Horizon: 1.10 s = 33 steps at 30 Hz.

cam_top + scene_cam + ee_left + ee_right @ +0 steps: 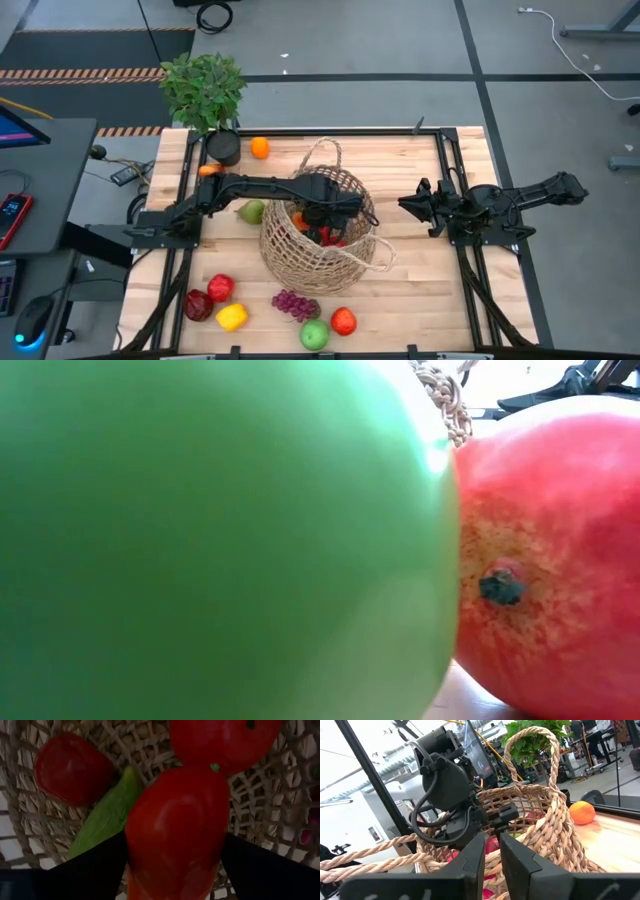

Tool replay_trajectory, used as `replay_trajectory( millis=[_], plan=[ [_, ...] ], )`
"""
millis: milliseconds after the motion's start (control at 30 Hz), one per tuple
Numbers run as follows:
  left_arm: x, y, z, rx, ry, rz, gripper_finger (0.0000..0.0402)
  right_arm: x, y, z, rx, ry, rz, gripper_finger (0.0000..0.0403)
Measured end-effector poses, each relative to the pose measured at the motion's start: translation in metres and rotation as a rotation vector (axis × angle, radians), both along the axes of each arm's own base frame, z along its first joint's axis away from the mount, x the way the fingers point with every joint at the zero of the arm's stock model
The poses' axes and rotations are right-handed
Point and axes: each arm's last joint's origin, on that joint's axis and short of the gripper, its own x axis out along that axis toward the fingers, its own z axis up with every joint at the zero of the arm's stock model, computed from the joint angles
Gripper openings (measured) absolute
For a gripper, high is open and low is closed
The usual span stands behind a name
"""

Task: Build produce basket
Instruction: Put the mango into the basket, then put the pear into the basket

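1. Wicker basket (318,243) sits mid-table on the wooden table (420,290); its looped handle arches above the rim; red produce shows inside it.
2. Left end effector (335,212) reaches down into the basket; in the left wrist view its dark fingers (95,870) flank a red pepper (175,830), but whether they press it I cannot tell; a green vegetable (107,815) and other red fruit lie against the weave beneath.
3. Right end effector (408,203) waits to the basket's right, slightly open, holding nothing.
4. Around the basket: a pear (251,211), an orange (259,147), a potted plant (205,95) at the far left corner; near the front edge a red pepper, yellow pepper (231,317), purple grapes (295,304), green apple (315,335) and red apple (343,321); these two apples block nearly all of the low view.
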Motion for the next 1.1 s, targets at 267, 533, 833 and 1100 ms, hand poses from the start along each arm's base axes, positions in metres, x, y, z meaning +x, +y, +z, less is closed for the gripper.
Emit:
replay_trajectory(
  millis=[267,533,833,1100],
  plan=[
    [-0.003,0.001,0.003,0.001,0.03,0.062,0.0355,0.0,0.0,0.0,0.0,0.0,0.0,0.0064],
    [-0.002,0.002,0.051,-0.011,-0.127,0.095,0.0357,0.0,0.0,0.0,0.0,0.001,0.0,0.0064],
    [-0.02,0.01,0.116,-0.017,-0.458,0.137,0.0357,0.0,0.0,0.0,0.0,-0.001,0.0,0.0064],
    [-0.047,0.019,0.192,-0.035,-0.896,0.223,0.0345,0.0,0.0,0.0,0.001,-0.005,0.0,0.0064]
  ],
)
